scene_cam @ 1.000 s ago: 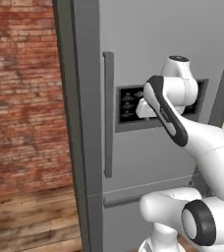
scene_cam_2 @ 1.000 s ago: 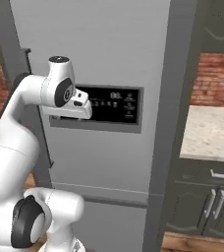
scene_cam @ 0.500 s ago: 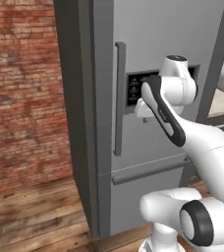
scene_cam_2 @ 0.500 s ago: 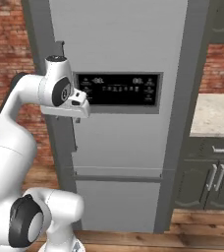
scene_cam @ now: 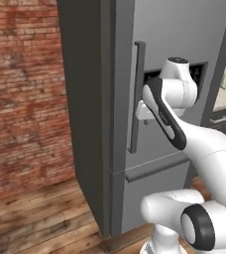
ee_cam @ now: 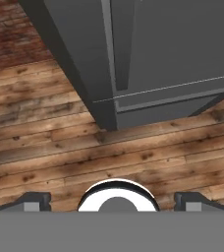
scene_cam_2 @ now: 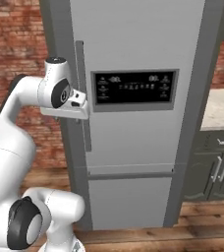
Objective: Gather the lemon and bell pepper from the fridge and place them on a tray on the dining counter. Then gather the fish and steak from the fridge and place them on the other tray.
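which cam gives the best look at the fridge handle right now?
Right base view: the handle runs nearly full length against the closed fridge door, partly crossed by the arm. In the left base view the handle shows edge-on, its lower part beside the arm. The hand view looks down along the handle, foreshortened.

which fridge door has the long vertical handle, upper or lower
The upper door: the long vertical handle runs down its left edge. The lower door shows none.

The shut fridge [scene_cam_2: 133, 147] door stands close ahead of the gripper [ee_cam: 112, 199], its long handle [scene_cam: 136, 96] just beside the hand. Below the wide-apart jaws lies open wood floor [ee_cam: 45, 142]; brick wall [scene_cam: 21, 89] off left.
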